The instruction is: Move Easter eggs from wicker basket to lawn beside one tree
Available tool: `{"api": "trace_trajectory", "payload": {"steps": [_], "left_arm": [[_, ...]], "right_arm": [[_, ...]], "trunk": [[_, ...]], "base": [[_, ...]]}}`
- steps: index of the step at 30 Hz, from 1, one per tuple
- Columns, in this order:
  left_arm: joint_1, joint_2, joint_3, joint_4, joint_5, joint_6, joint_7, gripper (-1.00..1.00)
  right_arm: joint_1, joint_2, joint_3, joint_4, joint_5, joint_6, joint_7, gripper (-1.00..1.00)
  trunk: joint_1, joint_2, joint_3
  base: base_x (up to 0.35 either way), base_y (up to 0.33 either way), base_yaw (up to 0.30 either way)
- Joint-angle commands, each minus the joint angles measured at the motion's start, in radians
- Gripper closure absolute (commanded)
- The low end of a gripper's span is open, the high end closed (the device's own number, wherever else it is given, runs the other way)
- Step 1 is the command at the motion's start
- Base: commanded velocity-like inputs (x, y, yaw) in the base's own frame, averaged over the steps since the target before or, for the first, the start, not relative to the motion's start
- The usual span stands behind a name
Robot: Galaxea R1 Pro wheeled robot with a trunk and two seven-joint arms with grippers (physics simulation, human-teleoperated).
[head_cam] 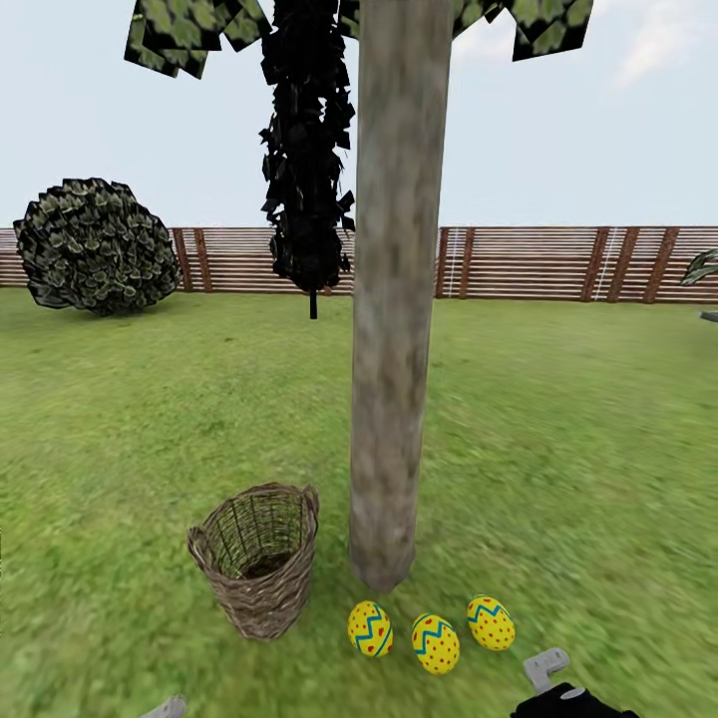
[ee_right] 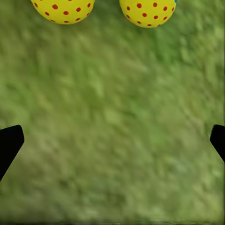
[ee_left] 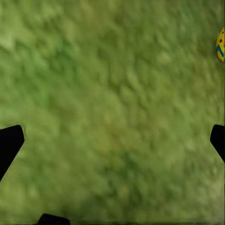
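Three yellow Easter eggs (head_cam: 370, 629) (head_cam: 436, 643) (head_cam: 491, 622) lie in a row on the lawn (head_cam: 558, 479) at the foot of the thick pale tree (head_cam: 392, 379). Just left of the trunk the wicker basket (head_cam: 257, 558) stands upright, and I see no egg inside it. My right gripper (ee_right: 112, 138) hangs open over bare grass, with two eggs (ee_right: 63, 8) (ee_right: 147, 10) just beyond its fingers. My left gripper (ee_left: 112, 138) is open over grass too, one egg (ee_left: 221, 44) at the frame's edge. A grey right finger (head_cam: 546, 666) shows near the rightmost egg.
A thin-trunked dark tree (head_cam: 307, 170) stands behind the trunk, and a round bush (head_cam: 95, 247) sits far left. The brown slat fence (head_cam: 558, 262) closes the back of the garden. Open grass spreads on both sides of the tree.
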Motion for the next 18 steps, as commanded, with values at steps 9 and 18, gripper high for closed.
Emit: {"api": "trace_trajectory", "payload": {"steps": [9,18], "left_arm": [[-0.001,-0.002,-0.003,0.044,0.006,0.000,0.000,-1.00],[-0.001,-0.002,-0.003,0.042,0.006,0.000,-0.003,-1.00]], "right_arm": [[0.001,-0.003,0.001,-0.003,-0.058,0.003,-0.008,-1.00],[0.001,-0.002,0.001,-0.001,-0.063,0.005,-0.057,-1.00]], "trunk": [[-0.035,0.063,0.013],[-0.069,0.126,0.027]], "base": [[0.000,0.000,0.058],[0.000,0.000,0.055]]}}
